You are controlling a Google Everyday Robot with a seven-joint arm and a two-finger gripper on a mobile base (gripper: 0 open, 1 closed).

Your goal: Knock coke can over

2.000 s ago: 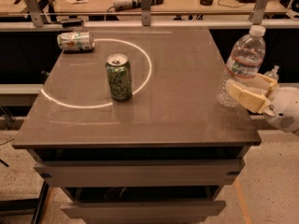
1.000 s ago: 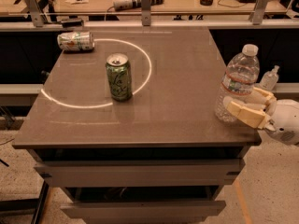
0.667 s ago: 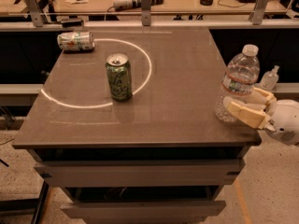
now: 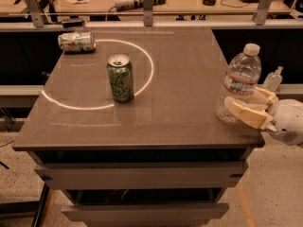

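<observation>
No red coke can shows. A green can (image 4: 120, 77) stands upright in the middle of the table (image 4: 180, 112), inside a white ring. A pale can (image 4: 76, 41) lies on its side at the back left corner. My gripper (image 4: 250, 106) is at the table's right front edge, far right of both cans. Its tan fingers (image 4: 246, 115) sit on either side of the lower part of a clear water bottle (image 4: 240, 79), one in front and one behind. The bottle stands upright on the table.
A small sanitiser bottle (image 4: 273, 79) stands past the table's right edge. A workbench (image 4: 170, 4) with cables and tools runs behind the table, with metal posts (image 4: 147, 4) along its front. Drawers (image 4: 142, 178) are below the tabletop.
Between two and one second ago the water bottle and my gripper moved together toward the front edge. Since then my gripper has begun to open. Both cans have stayed put.
</observation>
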